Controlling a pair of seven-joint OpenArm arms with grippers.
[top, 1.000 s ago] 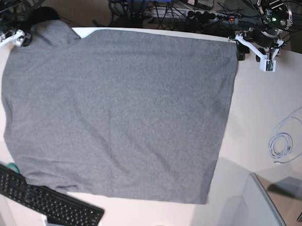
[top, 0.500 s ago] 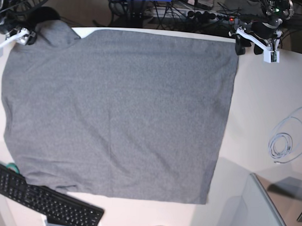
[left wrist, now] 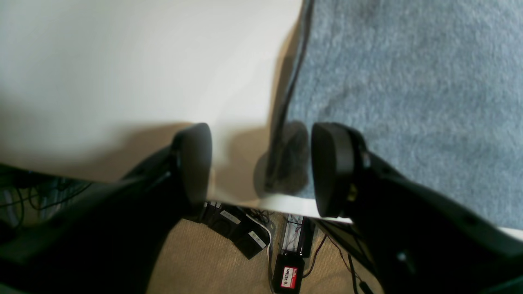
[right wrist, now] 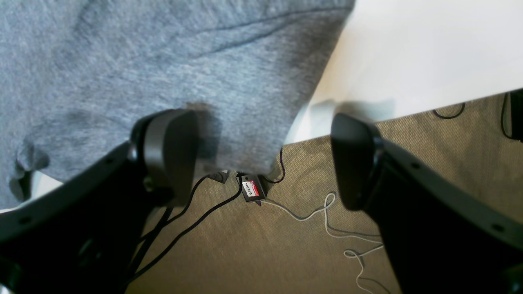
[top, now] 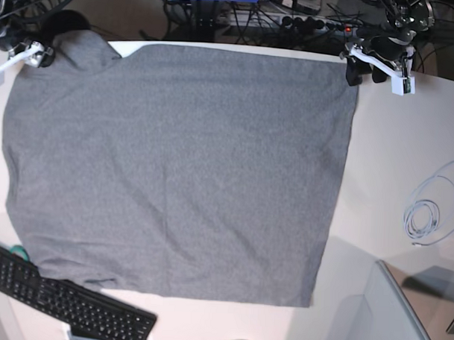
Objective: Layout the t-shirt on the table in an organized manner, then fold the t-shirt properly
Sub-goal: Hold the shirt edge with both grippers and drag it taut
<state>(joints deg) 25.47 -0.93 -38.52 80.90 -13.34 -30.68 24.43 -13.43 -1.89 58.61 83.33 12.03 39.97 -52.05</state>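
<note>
From my seat, the t-shirt (top: 175,168) lies spread nearly flat across the white tabletop (top: 392,146), a broad grey sheet with few wrinkles, so I judge the laying-out mostly done and the folding not yet begun: no edge is turned over on itself anywhere I can see. The left gripper (left wrist: 261,167) hangs at the far edge of the tabletop beside the shirt's corner, its jaws apart with nothing between them but a small dark bunch of fabric just beyond them. The right gripper (right wrist: 261,159) sits at the opposite far corner, jaws spread wide and empty, one finger over the grey cloth and the other over the floor beyond the edge. What I cannot read well: the neckline and sleeves are hard to place, one far corner (top: 82,42) looks rumpled and drapes off the edge, and the near corner tucks under a black keyboard (top: 66,299). A coiled pale cable (top: 423,218) lies well apart from the cloth.
</note>
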